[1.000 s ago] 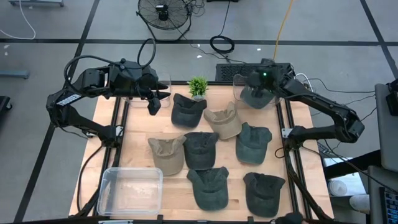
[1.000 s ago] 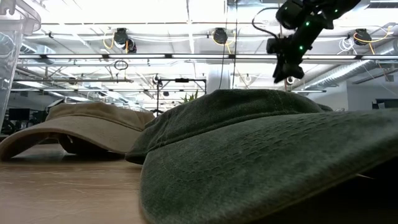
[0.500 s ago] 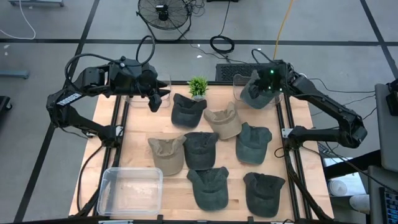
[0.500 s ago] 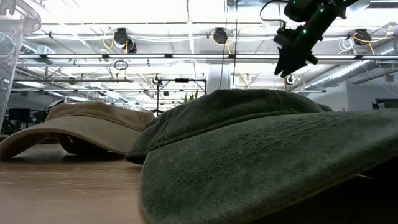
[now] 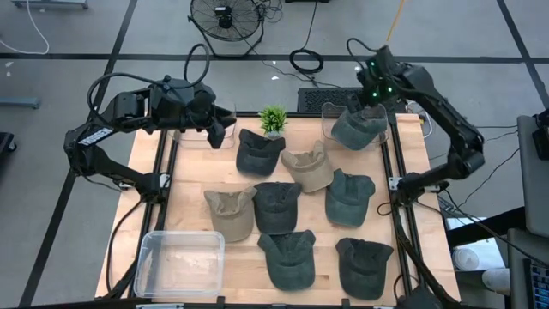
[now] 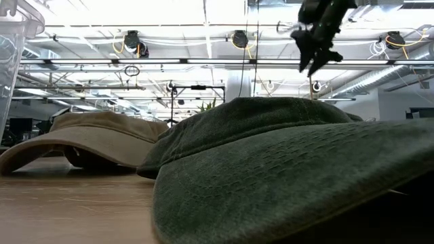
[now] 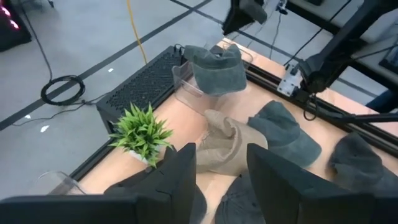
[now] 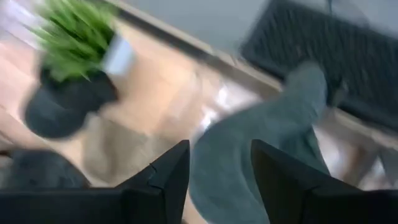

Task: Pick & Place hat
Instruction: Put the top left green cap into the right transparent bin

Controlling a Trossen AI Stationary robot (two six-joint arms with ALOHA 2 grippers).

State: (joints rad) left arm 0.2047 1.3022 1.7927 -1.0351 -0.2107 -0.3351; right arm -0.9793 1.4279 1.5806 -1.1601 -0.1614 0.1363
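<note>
Wooden table point(image 5: 189, 184) between 2 dark arms, strewn with caps: 6 green, 2 tan; clear tub point(image 5: 178, 262) at near left corner; clear bin point(image 5: 330, 116) at far right corner with a green hat point(image 5: 360, 127) lying across its rim, part inside, brim toward the table's middle; small plant point(image 5: 273, 118) at far edge beside the bin. Right gripper point(image 5: 371, 93) raised above the hat, not touching, jaws spread, nothing between them. Left gripper point(image 5: 216, 133) hanging over far left of table, jaws parted, empty.
</note>
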